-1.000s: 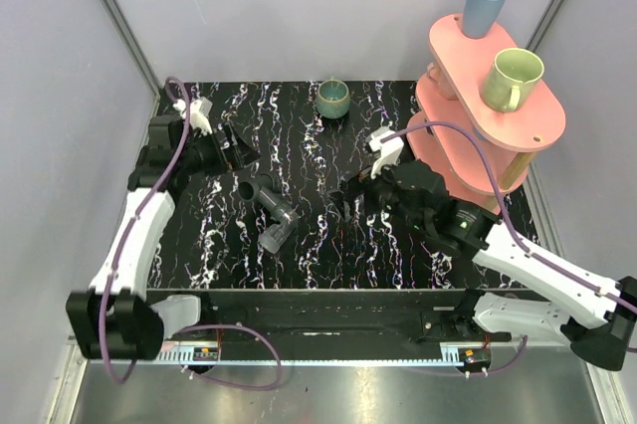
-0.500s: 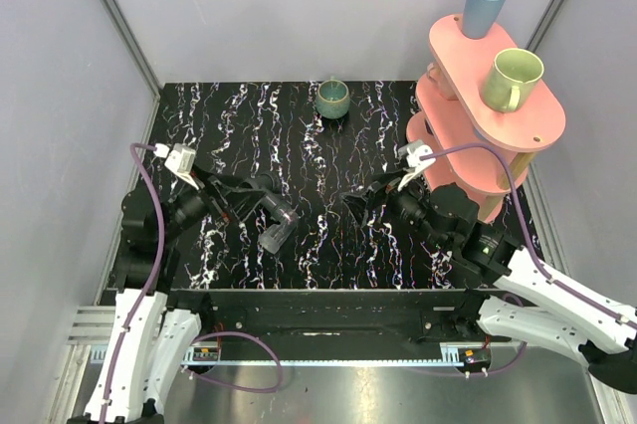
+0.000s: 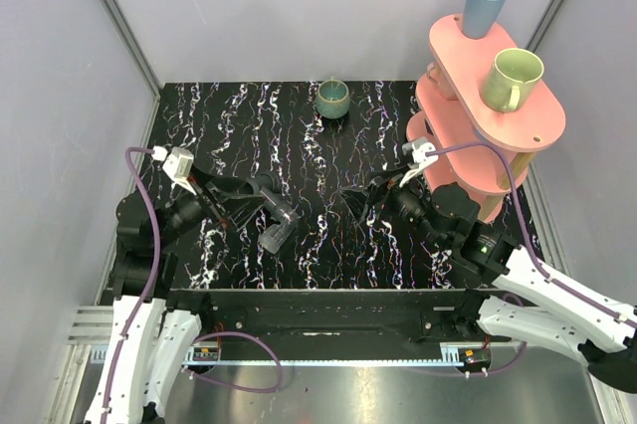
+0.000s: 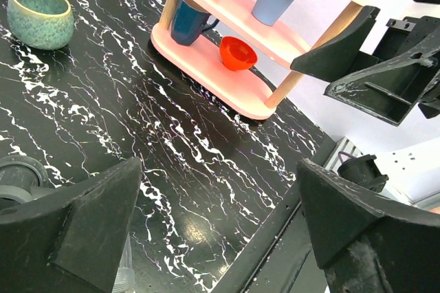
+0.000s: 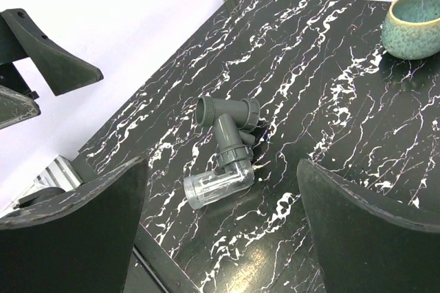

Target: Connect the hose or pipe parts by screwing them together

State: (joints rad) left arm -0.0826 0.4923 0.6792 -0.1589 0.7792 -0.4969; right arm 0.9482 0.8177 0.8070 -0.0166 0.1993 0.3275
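Note:
The pipe parts lie on the black marbled table, left of centre. The dark grey fitting has a collar that meets the clear threaded connector, and the two lie as one L-shaped piece. From above, the grey fitting is the farther part and the clear connector the nearer. My left gripper is open just left of them, touching nothing; its own view catches the grey end and part of the clear connector. My right gripper is open, well right of the parts, which face it across bare table.
A small green cup stands at the table's back middle. A pink three-tier rack with a blue cup and a green mug fills the back right. The table's near edge runs just behind both grippers.
The left arm swung from the back-left corner toward the near side, bringing its gripper beside the pipe parts. The right gripper pulled back slightly to the right. The parts did not move.

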